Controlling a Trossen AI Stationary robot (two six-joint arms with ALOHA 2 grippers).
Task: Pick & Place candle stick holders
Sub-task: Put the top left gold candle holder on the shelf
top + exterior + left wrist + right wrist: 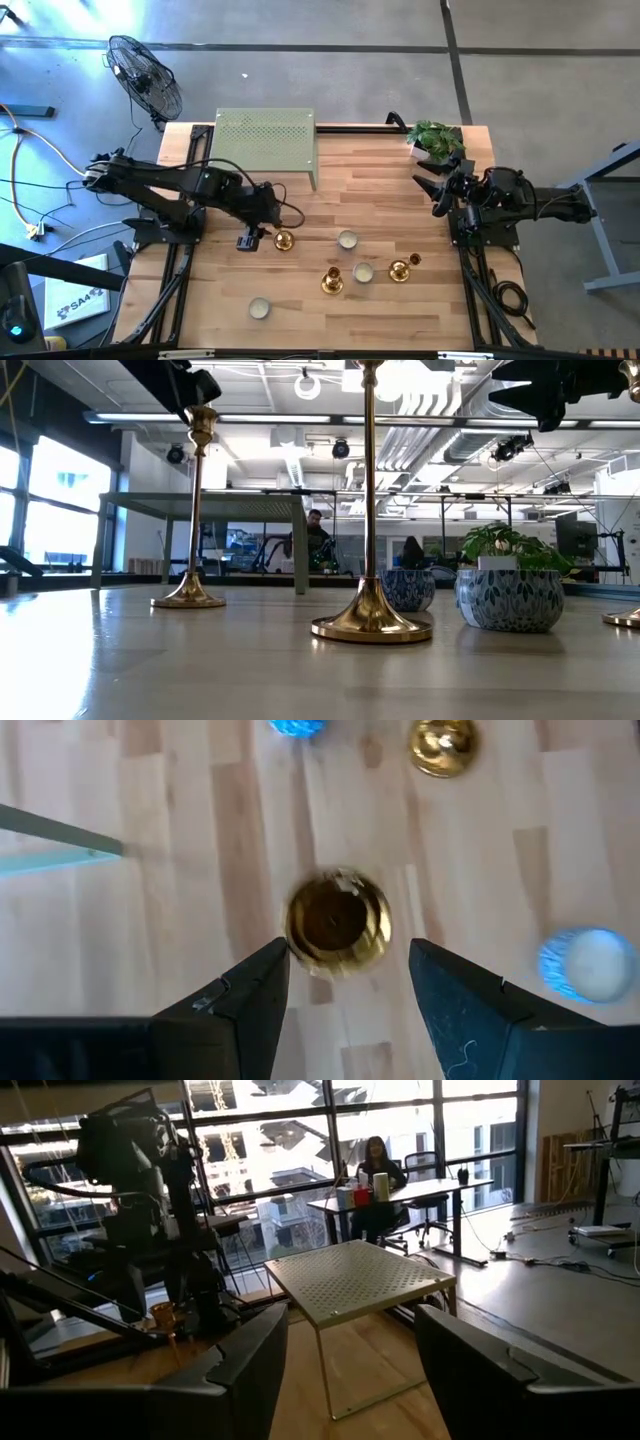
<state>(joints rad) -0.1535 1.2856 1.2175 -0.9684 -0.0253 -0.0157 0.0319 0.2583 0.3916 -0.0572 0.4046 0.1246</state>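
High view: left hand poised right over one candle stick holder, fingers spread, nothing held.

Left wrist view shows the holder's gold top betw. the open fingers, not touching either; looks like the approach step before a grasp. Next move prob. needs a straight drop, then closing on the thin stem w/o tipping it. Two more holders stand further out from that hand on the counter. Right hand waits far off, open, empty.
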